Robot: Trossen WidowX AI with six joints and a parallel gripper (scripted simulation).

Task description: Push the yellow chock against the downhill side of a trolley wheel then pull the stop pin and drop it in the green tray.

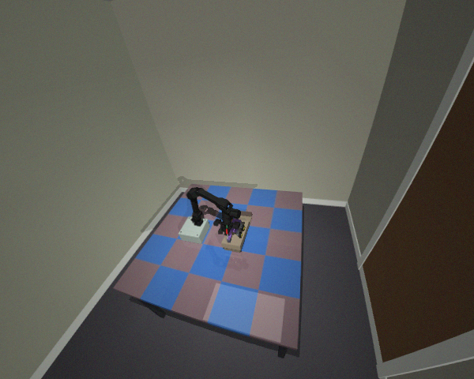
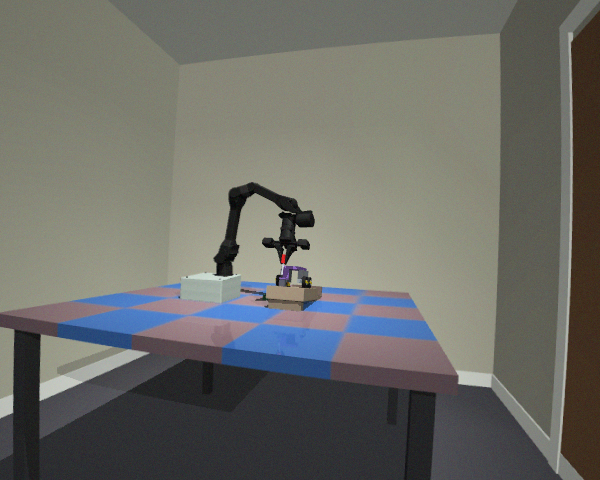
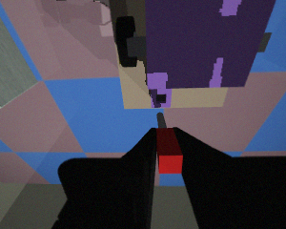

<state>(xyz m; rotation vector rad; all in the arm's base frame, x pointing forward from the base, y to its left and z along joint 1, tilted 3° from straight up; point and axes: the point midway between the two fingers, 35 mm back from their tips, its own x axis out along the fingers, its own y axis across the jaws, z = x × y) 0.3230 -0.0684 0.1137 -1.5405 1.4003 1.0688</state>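
Observation:
My gripper (image 1: 227, 227) (image 2: 285, 257) (image 3: 163, 132) is shut on the stop pin's red head (image 2: 283, 258) (image 3: 170, 163). The pin hangs point down, and its grey tip (image 3: 160, 118) shows beyond the fingers. The purple bracket (image 3: 167, 99) at the ramp's end shows a dark, open hole, with the pin clear of it. The purple trolley (image 2: 296, 269) (image 3: 195, 43) stands on the wooden ramp (image 1: 231, 247) (image 2: 286, 293) (image 3: 200, 97), beside the bracket. The yellow chock cannot be made out. A dark green edge, possibly the tray (image 2: 264, 297), shows left of the ramp; the rest is hidden.
The arm's pale base box (image 1: 193, 230) (image 2: 209, 287) (image 3: 2, 72) stands left of the ramp. The checkered table (image 1: 245, 299) (image 2: 285, 341) extends in front of both. A trolley wheel (image 3: 127, 42) sticks out at the left side in the wrist view.

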